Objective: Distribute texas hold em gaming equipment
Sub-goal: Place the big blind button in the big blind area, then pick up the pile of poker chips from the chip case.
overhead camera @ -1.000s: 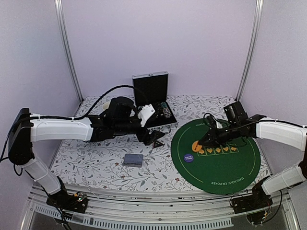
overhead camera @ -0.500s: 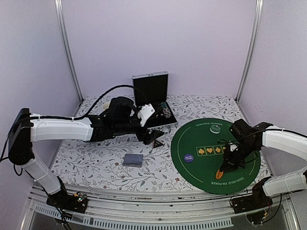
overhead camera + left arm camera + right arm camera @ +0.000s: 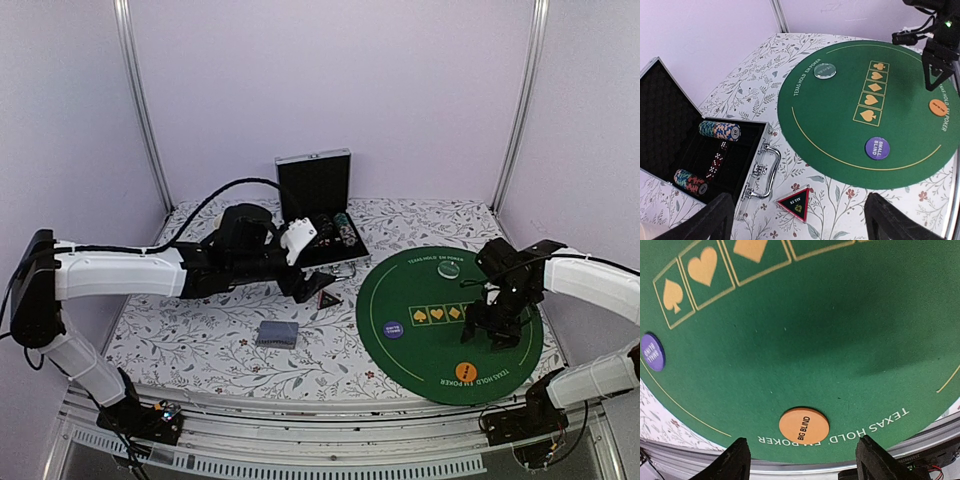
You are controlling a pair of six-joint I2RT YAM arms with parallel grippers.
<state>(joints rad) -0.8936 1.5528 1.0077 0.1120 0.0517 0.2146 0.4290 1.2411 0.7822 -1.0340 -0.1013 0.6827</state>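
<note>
— Left hand (image 3: 318,284)?
— It hung wide and empty over the marker (image 3: 795,202) beside the case (image 3: 670,125); best to drop straight and pinch its edges.
— Right hand (image 3: 497,328)?
— Wide too, holding nothing; the orange disc (image 3: 804,425) lay on the mat's (image 3: 420,352) near edge.

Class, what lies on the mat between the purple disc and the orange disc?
Nothing: only bare mat separates the purple disc from the orange disc, clearest in the right wrist view.
</note>
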